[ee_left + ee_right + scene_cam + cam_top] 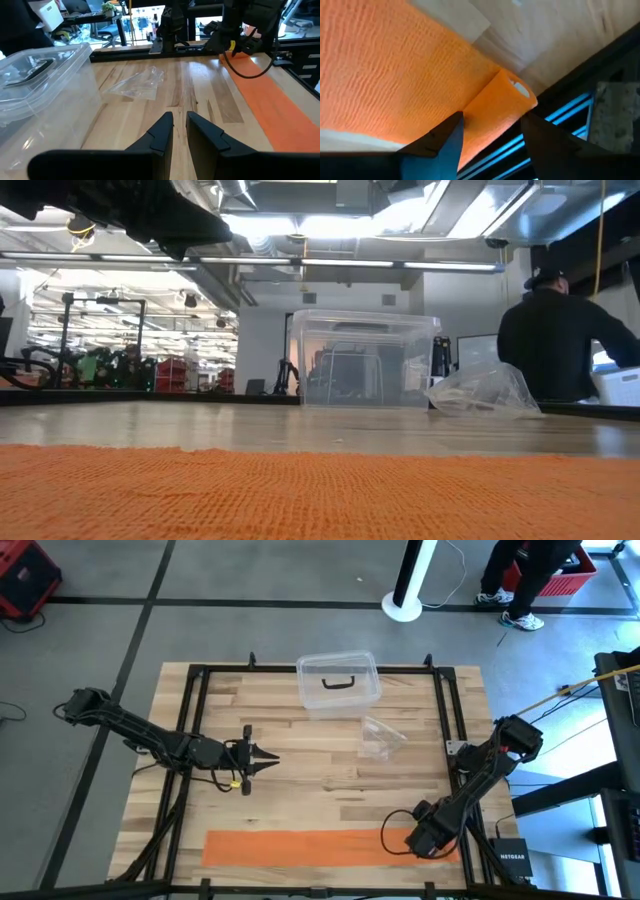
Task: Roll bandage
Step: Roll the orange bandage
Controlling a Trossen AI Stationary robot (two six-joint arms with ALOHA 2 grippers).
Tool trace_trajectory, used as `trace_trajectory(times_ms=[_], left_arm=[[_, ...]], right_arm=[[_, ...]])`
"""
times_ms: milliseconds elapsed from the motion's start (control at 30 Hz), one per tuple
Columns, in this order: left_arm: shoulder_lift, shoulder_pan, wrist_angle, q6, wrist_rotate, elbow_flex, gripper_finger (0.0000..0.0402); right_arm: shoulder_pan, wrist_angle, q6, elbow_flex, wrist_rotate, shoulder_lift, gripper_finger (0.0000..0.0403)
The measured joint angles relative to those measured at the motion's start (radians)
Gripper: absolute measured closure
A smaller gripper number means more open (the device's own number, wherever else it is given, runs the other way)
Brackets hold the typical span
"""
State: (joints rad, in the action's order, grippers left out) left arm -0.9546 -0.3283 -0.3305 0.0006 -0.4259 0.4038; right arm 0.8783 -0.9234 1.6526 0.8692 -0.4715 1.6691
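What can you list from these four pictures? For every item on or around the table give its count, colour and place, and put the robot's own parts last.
bandage: one, bright orange, flat along the table's near edge, its right end rolled into a small cylinder.
plastic box: one, clear with a black handle, at the far edge, centre.
plastic wrapper: one, clear, crumpled, just in front of the box.
table: one, light wood, dark frame around it.
person: one, dark clothing, in the room beyond the table.
left gripper: dark, above the table's left half, away from the bandage.
right gripper: dark, open, fingers straddling the rolled end.
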Motion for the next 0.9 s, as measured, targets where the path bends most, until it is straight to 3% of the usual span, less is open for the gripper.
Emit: trace_trajectory(times_ms=[267, 467, 600, 767, 900], left_arm=[[-0.002, 0.002, 0.004, -0.001, 0.0, 0.0, 0.0355], [-0.004, 0.003, 0.001, 0.007, 0.0, 0.0, 0.0355], [-0.004, 0.003, -0.009, 0.0, 0.0, 0.0, 0.0355], [-0.004, 0.017, -0.012, -0.08, 0.0, 0.024, 0.0355], [-0.004, 0.014, 0.044, -0.065, 0.0, 0.113, 0.0355]], right_arm=[[0.044, 0.014, 0.004, -0.019, 0.093, 0.0, 0.0243], [0.079, -0.014, -0.004, 0.0, 0.131, 0.0, 0.032], [0.077, -0.175, -0.118, 0.104, 0.22, 0.005, 0.037], [0.065, -0.364, -0.37, 0.333, 0.456, 0.004, 0.0373], [0.062, -0.4, -0.62, 0.478, 0.841, 0.003, 0.0373]])
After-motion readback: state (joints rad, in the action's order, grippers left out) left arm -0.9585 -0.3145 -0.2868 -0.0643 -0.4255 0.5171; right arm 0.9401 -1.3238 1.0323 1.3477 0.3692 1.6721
